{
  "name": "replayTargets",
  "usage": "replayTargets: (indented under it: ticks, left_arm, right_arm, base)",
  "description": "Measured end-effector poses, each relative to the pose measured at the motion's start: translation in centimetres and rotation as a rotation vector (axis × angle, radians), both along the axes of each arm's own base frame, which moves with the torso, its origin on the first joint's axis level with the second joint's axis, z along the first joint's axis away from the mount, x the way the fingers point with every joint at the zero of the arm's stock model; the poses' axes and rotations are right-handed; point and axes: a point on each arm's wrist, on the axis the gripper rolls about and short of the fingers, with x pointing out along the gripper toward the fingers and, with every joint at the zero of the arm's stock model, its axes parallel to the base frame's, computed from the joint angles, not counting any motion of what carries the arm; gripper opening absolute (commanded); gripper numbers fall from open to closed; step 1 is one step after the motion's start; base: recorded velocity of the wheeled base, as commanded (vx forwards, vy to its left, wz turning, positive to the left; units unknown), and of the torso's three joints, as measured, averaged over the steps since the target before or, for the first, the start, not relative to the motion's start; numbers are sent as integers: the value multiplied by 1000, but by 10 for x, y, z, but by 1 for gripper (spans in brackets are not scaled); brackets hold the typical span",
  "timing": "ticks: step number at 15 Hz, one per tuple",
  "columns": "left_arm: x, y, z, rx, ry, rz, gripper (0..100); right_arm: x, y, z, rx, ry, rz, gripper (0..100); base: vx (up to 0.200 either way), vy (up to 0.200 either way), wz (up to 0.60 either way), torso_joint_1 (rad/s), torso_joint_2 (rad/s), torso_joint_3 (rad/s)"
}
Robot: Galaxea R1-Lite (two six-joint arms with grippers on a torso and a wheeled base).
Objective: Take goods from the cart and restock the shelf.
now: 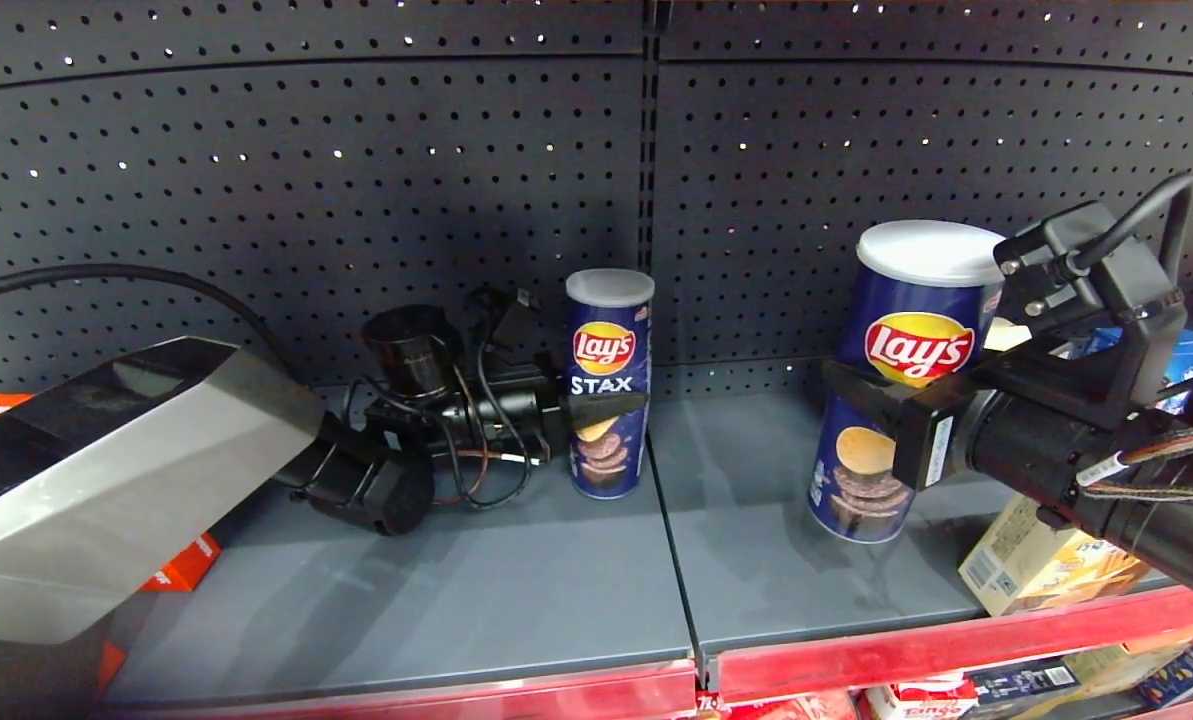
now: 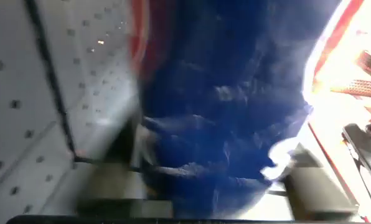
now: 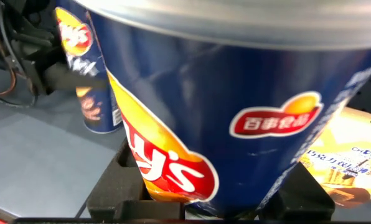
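Left gripper (image 1: 604,410) pinches upright chip can (image 1: 611,340) at back of shelf (image 1: 406,600), just beside seam between panels. Right gripper (image 1: 878,400) is clamped around second chip can (image 1: 916,345), tilted, over right panel's middle; cannot tell whether base touches shelf. Yellow box (image 1: 1036,565) near right front edge.

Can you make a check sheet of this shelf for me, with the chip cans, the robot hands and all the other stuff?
Surface: grey shelf with a red front edge, bare in the middle.
Job's things: left chip can upright near the back; right chip can tilted, nearer the front.
Clutter: yellow box at the right end; orange box at the left.
Grippers: left gripper shut on the left chip can; right gripper shut on the right chip can.
Cables: black cables looped at the left wrist.
Surroundings: dark pegboard wall behind; packets on the shelf below.
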Motion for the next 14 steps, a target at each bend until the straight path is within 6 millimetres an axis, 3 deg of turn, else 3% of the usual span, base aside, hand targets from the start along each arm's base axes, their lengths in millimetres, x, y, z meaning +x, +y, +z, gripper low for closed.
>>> replayTargets:
  ticks: [6, 11, 14]
  left_arm:
    - [-12, -11, 8, -13, 0, 39, 0]
    - [-36, -2, 16, -8, 20, 75, 0]
    - [-64, 5, 11, -12, 24, 110, 0]
  right_arm:
    - [0, 0, -1, -1, 3, -1, 0]
    - [-1, -1, 0, 2, -1, -1, 0]
    - [-1, -1, 0, 2, 0, -1, 0]
  base:
    - [0, 0, 0, 0, 0, 0]
    - [0, 0, 0, 0, 0, 0]
    - [0, 0, 0, 0, 0, 0]
